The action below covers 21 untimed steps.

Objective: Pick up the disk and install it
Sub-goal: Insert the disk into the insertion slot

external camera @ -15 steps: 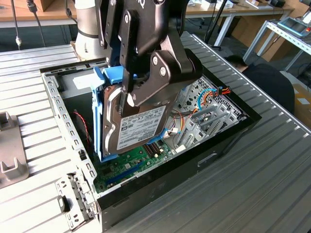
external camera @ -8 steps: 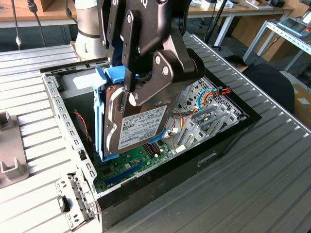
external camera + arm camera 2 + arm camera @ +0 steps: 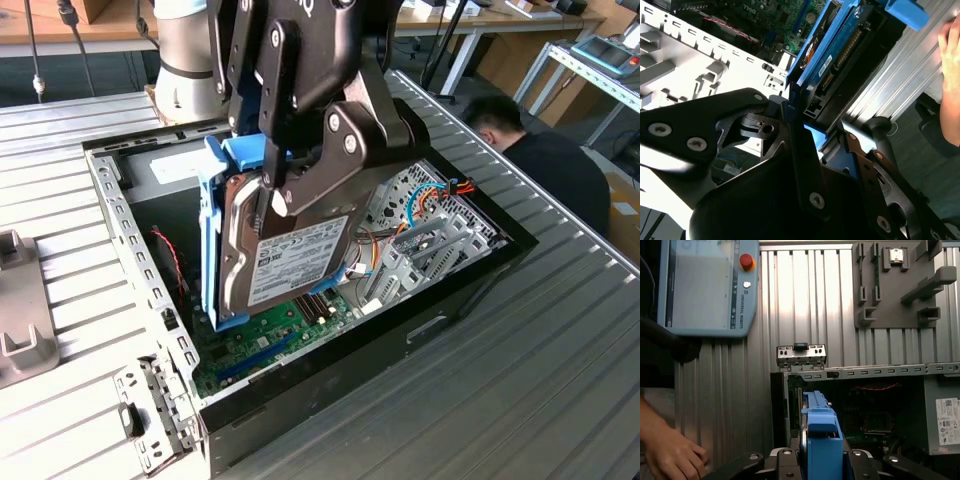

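The disk (image 3: 285, 265) is a grey metal hard drive in a light blue carrier. It hangs on edge above the open computer case (image 3: 470, 300). My gripper (image 3: 268, 190) is shut on its upper part, one black finger across the labelled face. The disk's lower corner is still high above the green motherboard (image 3: 260, 345). In the second wrist view the disk (image 3: 832, 50) runs away from the fingers, connector edge showing. In the first wrist view the blue carrier (image 3: 820, 432) stands between the two finger bases.
A metal drive cage with coloured cables (image 3: 425, 235) fills the case's right end in the exterior view. A grey fixture (image 3: 20, 320) lies on the ribbed table at the exterior view's left. A person (image 3: 545, 160) crouches behind the table; a hand (image 3: 670, 452) and a teach pendant (image 3: 705, 287) show in the first wrist view.
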### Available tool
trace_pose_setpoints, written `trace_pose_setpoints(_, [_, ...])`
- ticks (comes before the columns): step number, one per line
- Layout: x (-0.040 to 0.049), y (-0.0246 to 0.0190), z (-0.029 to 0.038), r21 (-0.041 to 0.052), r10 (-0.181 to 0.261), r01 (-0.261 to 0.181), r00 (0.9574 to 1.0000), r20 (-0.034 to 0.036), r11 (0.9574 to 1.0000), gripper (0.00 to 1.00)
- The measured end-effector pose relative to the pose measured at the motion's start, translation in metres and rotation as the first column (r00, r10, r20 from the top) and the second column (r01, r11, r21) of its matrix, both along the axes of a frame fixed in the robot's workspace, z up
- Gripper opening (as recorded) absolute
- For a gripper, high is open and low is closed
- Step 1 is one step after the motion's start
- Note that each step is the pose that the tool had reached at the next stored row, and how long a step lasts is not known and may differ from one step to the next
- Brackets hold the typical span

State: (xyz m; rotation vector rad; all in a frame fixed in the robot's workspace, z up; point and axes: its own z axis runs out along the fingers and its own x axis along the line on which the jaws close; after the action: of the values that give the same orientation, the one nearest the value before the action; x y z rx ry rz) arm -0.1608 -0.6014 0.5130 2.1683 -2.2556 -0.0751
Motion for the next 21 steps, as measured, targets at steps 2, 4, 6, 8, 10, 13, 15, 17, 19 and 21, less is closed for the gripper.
trace_pose_setpoints(2, [0.0005,0.0,0.0,0.0,0.0,0.0,1.0,0.0,1.0,0.37])
trace_pose_setpoints(4, [0.0013,0.0,0.0,0.0,0.0,0.0,1.0,0.0,1.0,0.37])
trace_pose_setpoints(6, [0.0017,0.0,0.0,0.0,0.0,0.0,1.0,0.0,1.0,0.37])
trace_pose_setpoints(8, [0.0022,0.0,0.0,0.0,0.0,0.0,1.0,0.0,1.0,0.37])
trace_pose_setpoints(10, [0.0028,0.0,0.0,-0.0001,0.0,0.0,1.0,0.0,1.0,0.37])
trace_pose_setpoints(13, [0.0034,-0.0001,0.0,0.0,0.0,0.0,1.0,-0.0001,1.0,0.37])
trace_pose_setpoints(15, [0.004,-0.0001,0.0,0.0,0.0,0.0,1.0,0.0,1.0,0.37])
trace_pose_setpoints(17, [0.0049,-0.0001,0.0,0.0,0.0,0.0,1.0,0.0,1.0,0.37])
trace_pose_setpoints(19, [0.0058,-0.0001,0.0,-0.0001,0.0,0.0,1.0,0.0,1.0,0.37])
trace_pose_setpoints(21, [0.0067,-0.0001,-0.0001,-0.0001,0.0,0.0,1.0,0.0,1.0,0.37])
